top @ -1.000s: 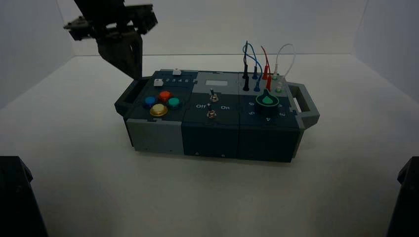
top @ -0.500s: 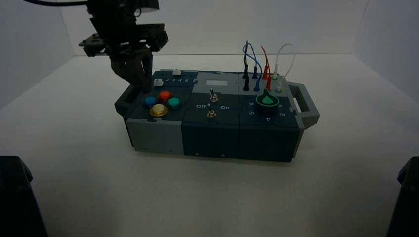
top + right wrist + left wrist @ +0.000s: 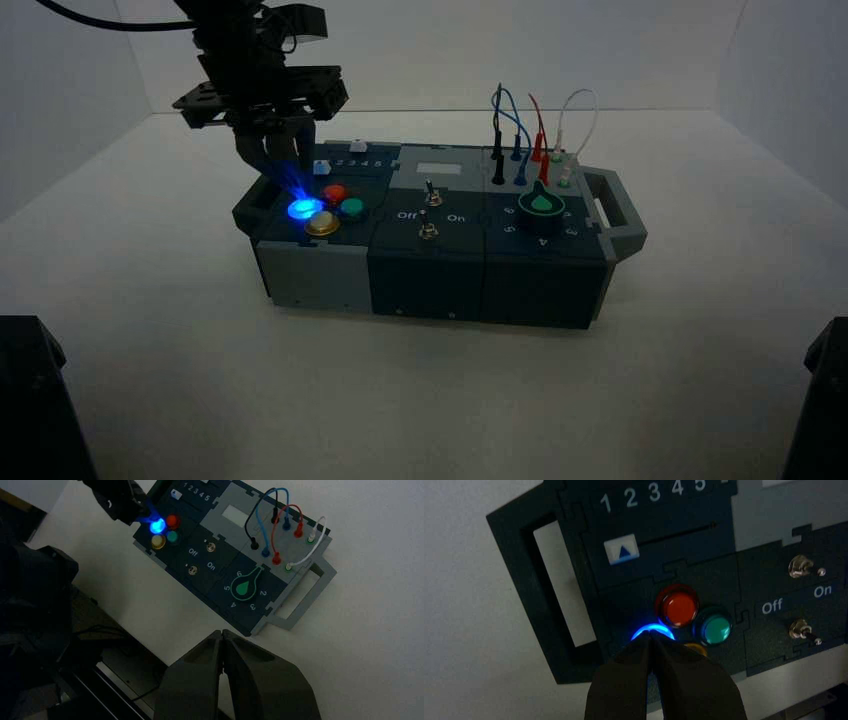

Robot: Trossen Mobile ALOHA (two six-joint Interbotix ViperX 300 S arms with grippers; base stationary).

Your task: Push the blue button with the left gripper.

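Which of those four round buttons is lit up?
The blue button, at the cluster's left end beside the box's handle. It alone glows, under the left end effector; the red, green and yellow ones stay dark.

A white table carries 1 dark box; the box rests flat on it.

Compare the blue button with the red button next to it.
The blue button glows bright blue; the red button is unlit. The left pincer, shut, has its tips on the blue button, hiding most of it in the left wrist view; the red button is untouched and fully visible. Both are small, round and domed.
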